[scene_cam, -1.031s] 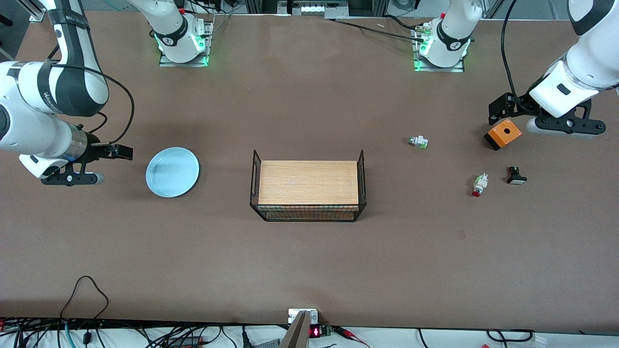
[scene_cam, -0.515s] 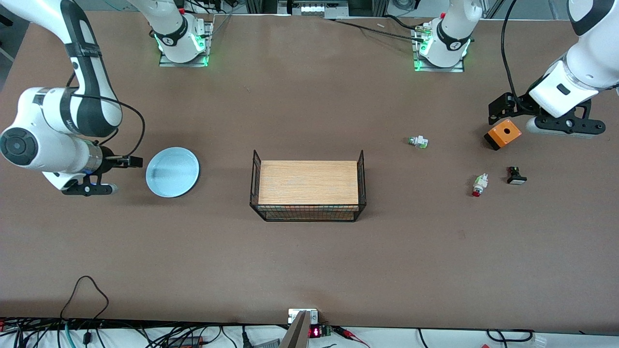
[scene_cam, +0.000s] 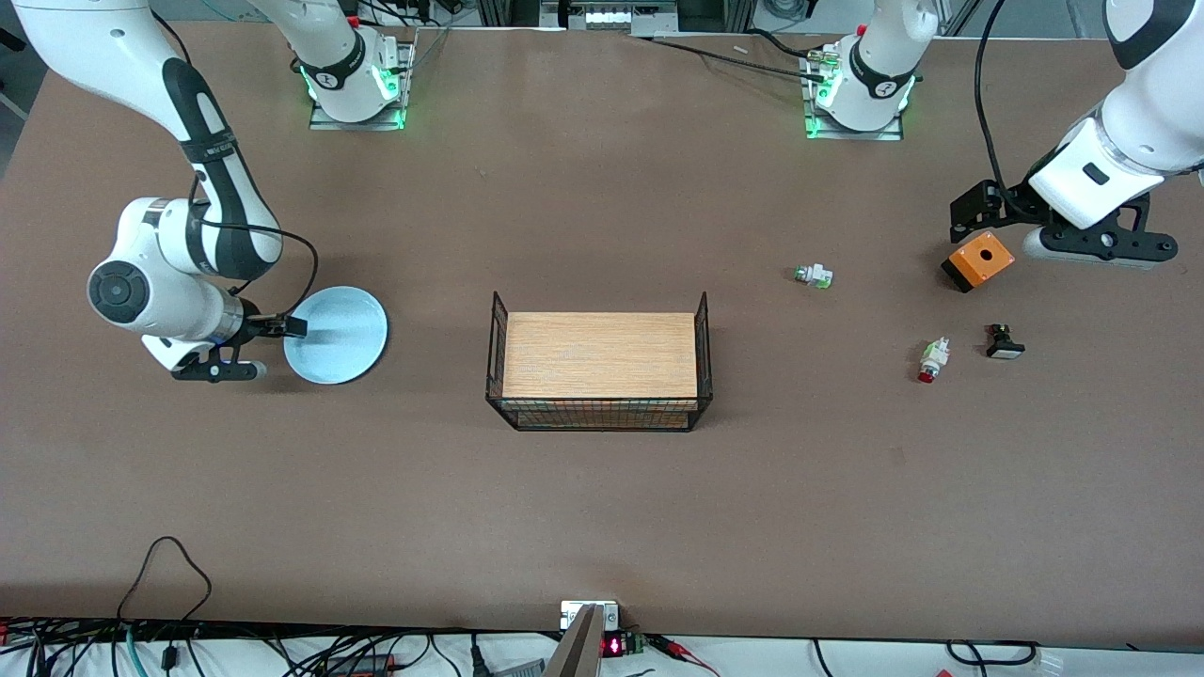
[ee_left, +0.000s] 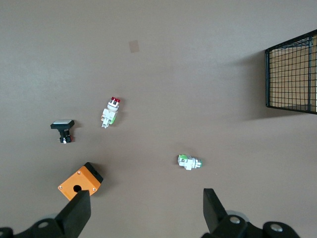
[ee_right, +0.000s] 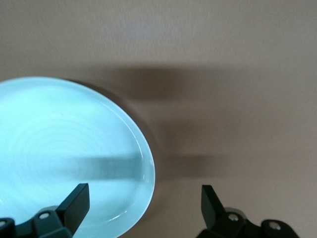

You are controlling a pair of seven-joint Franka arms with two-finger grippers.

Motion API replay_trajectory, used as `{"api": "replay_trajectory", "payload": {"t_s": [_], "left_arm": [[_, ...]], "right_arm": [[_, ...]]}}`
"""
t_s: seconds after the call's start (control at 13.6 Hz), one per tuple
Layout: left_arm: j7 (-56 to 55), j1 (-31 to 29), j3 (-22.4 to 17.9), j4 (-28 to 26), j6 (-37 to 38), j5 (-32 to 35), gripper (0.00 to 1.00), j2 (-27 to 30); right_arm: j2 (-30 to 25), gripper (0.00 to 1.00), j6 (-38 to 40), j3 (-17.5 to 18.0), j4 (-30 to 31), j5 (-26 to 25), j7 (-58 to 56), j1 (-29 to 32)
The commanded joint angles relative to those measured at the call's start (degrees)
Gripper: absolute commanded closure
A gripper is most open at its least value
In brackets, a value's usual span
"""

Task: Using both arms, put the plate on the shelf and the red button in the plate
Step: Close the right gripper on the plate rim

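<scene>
The pale blue plate lies flat on the table toward the right arm's end. My right gripper is open and low at the plate's edge. In the right wrist view the plate's rim sits between the open fingers of that gripper, and nothing is gripped. The red button lies on its side toward the left arm's end and also shows in the left wrist view. My left gripper is open and empty, up over the table beside the orange box; in its own view the gripper holds nothing.
A wooden tray with black wire ends stands mid-table; its mesh shows in the left wrist view. A white part with a green tip and a black part with a white cap lie near the red button.
My right arm has swung toward the plate, bringing its open gripper from beside the plate to the plate's rim. The left arm has not moved.
</scene>
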State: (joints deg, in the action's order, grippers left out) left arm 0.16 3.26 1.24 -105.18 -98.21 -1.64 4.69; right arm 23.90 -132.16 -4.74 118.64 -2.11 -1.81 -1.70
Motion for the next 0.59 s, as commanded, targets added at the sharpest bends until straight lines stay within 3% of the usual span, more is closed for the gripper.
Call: {"api": "replay_trajectory", "payload": {"t_s": [0.0, 0.37, 0.52], "left_arm": [[-0.5, 0.3, -0.1, 1.7, 1.4, -0.3, 0.00, -0.9], [-0.5, 0.3, -0.1, 1.7, 1.4, -0.3, 0.00, -0.9], [-0.6, 0.3, -0.1, 1.8, 1.4, -0.3, 0.00, -0.9]], "right_arm": [[0.2, 0.00, -3.0, 0.3, 1.3, 0.6, -2.3, 1.3], [1.6, 0.00, -6.8, 0.4, 3.5, 0.7, -3.1, 1.8], [1.6, 0.05, -9.4, 0.4, 5.6, 0.7, -3.1, 1.8]]}}
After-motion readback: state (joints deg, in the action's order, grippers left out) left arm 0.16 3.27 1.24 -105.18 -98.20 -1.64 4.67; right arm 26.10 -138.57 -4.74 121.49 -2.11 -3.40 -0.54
